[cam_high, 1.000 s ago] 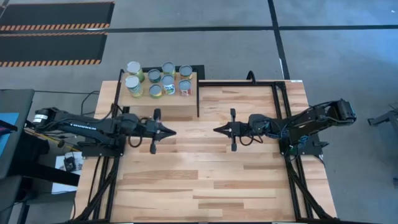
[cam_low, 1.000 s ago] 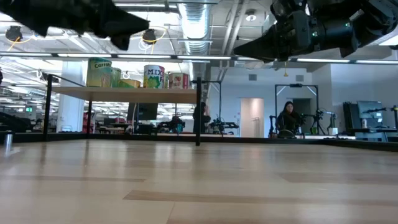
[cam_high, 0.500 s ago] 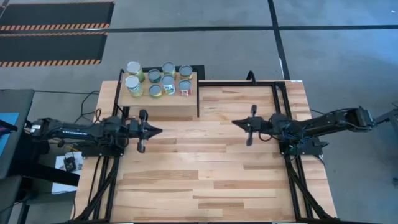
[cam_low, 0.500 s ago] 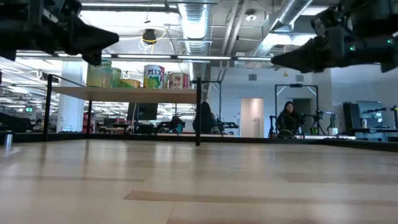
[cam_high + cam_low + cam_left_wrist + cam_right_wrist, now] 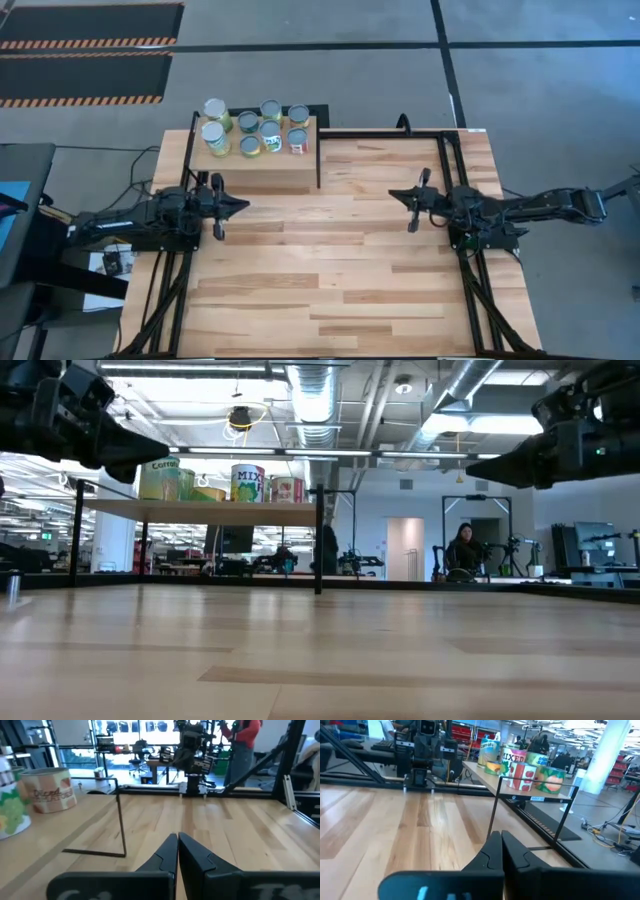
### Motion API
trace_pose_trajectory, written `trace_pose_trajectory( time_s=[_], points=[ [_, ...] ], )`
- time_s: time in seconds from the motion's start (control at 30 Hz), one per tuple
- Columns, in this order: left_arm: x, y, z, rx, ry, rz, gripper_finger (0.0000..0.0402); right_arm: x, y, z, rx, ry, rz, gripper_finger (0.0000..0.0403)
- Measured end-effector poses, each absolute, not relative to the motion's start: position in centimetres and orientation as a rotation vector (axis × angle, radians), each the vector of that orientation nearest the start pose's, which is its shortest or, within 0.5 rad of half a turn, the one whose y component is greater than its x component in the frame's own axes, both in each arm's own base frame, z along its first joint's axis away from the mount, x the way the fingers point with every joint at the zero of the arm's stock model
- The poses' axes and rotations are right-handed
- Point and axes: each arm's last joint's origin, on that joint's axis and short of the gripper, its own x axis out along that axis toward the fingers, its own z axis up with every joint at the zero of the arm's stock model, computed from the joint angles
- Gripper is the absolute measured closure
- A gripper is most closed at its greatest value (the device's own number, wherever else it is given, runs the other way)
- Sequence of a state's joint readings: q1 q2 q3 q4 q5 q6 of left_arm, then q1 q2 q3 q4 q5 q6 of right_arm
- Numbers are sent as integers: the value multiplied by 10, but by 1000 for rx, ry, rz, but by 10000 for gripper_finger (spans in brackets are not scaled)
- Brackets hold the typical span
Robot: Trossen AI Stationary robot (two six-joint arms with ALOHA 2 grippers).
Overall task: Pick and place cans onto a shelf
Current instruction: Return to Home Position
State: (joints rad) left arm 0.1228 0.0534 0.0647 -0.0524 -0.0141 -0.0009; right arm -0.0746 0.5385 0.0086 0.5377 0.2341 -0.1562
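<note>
Plank table (image 5: 330, 260), 8 cans (image 5: 271, 138) atop shelf (image 5: 260, 172); L tool (image 5: 240, 204) & R tool (image 5: 395, 195) clenched.

Grey concrete floor (image 5: 300, 60), black hazard-striped mats (image 5: 90, 45), silver ceiling duct (image 5: 312, 390) (strip lights (image 5: 420, 455) alongside), person (image 5: 466, 550) beyond.

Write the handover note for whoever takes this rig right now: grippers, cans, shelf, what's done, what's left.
Left gripper: shut, empty, above the table on its left part, just in front of the shelf.
Right gripper: shut, empty, above the table's right part.
Cans: eight in view, all upright on the shelf top, grouped toward its far side.
Done: no can shows on the table.
Left: probably only parking both arms at home.
</note>
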Motion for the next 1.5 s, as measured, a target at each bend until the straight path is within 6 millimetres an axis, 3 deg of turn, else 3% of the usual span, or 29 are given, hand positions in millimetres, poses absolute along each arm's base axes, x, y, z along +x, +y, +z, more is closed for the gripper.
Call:
trace_pose_trajectory(
  time_s=[1.07,1.23,1.5],
  points=[
    [95,19,170,-41,-42,214,397,100,-19,166,-47,21,-496,398],
    [96,19,169,-24,-40,192,397,99,-20,166,-51,17,-486,398],
    [96,18,169,-22,-39,170,397,94,-26,168,-55,-25,-331,398]
  ],
)
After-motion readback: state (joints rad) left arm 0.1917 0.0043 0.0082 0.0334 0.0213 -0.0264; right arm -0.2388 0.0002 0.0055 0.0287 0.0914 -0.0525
